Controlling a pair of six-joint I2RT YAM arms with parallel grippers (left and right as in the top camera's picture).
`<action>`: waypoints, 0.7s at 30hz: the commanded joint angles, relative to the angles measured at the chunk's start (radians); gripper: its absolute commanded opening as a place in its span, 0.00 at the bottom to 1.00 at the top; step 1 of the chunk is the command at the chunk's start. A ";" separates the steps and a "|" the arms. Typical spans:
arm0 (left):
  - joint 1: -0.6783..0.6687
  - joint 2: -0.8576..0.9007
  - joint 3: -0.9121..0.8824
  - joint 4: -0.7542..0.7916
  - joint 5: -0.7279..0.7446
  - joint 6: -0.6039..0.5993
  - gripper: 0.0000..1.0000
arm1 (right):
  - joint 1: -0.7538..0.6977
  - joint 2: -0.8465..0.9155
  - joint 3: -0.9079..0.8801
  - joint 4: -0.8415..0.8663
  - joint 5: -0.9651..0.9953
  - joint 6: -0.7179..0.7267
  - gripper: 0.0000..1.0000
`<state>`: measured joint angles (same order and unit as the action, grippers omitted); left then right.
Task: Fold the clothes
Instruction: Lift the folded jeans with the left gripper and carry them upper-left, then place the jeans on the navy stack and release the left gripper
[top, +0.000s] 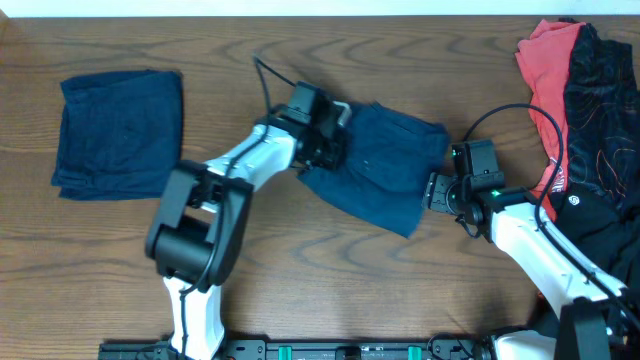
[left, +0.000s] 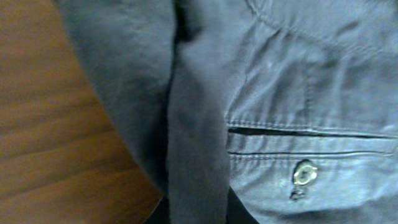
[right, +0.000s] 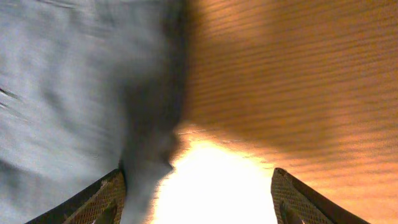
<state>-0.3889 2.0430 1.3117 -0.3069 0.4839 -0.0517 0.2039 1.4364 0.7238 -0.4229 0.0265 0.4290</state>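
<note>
Wood all round. Noted red-black pile (top: 590, 110) at far right corner, navy shorts (top: 385, 165) at centre, folded cloth (top: 120, 135) near left edge. Saw left claw (top: 328, 140) on shorts' left end, gripping it; right claw (right: 199, 193) gaping at right end.

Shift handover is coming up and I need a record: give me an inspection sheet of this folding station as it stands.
Surface: wooden table, brown grain.
Job's things: folded navy garment at left; blue garment centre, rumpled; red and black clothes pile at right.
Clutter: nothing seen.
Pincers: left pincer on the blue garment's left edge, closed on it; right pincer open at its right edge.
Cables: black cable by each arm.
Surroundings: mounting rail at the near edge.
</note>
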 joint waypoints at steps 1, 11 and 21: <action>0.121 -0.145 0.000 0.007 -0.049 -0.037 0.11 | -0.018 -0.066 0.000 -0.021 0.062 0.011 0.73; 0.446 -0.452 0.000 0.025 -0.259 -0.113 0.11 | -0.031 -0.146 0.000 -0.057 0.075 0.002 0.77; 0.781 -0.450 -0.001 0.034 -0.276 -0.328 0.11 | -0.031 -0.146 0.000 -0.080 0.082 0.000 0.77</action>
<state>0.3408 1.5723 1.2999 -0.2752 0.2180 -0.2935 0.1787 1.3006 0.7238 -0.4984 0.0875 0.4290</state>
